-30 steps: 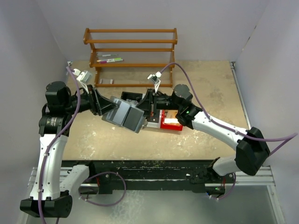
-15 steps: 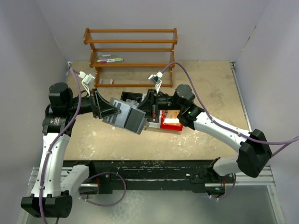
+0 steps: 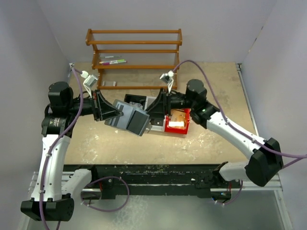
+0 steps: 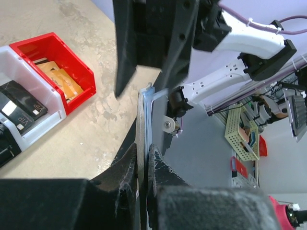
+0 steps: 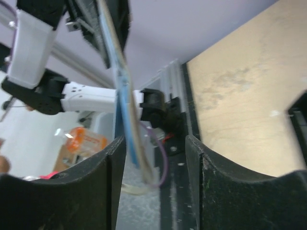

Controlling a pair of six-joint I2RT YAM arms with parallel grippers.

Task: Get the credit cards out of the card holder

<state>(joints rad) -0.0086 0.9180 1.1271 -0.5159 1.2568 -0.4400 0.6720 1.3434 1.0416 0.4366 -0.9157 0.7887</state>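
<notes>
Two grippers, one thing. Left gripper (image 4: 143, 159) is pinched narrow on an edge of the card holder (image 3: 130, 120), with the panel edge-on between its fingers. Right gripper (image 5: 154, 143) stands partly wide. The holder's edge sits inside the gap against one finger and the other finger is clear of it, so there's no grip from that side.

The holder hangs in the air over the middle of the bench (image 3: 120, 143), opened into two panels, darker one toward the right arm, just left of the bin row (image 3: 168, 123).

Progress, as I read it: early. The holder is off the bench and open, but you have no card free in a gripper, on the bench or in a bin. Layered edges in the right wrist view could be a card lip, can't tell. All cards are left to pull.

Writing: white marks on the black packs (image 4: 21, 98) in the white bin (image 4: 48, 93), too small to read. Nothing else legible.
</notes>
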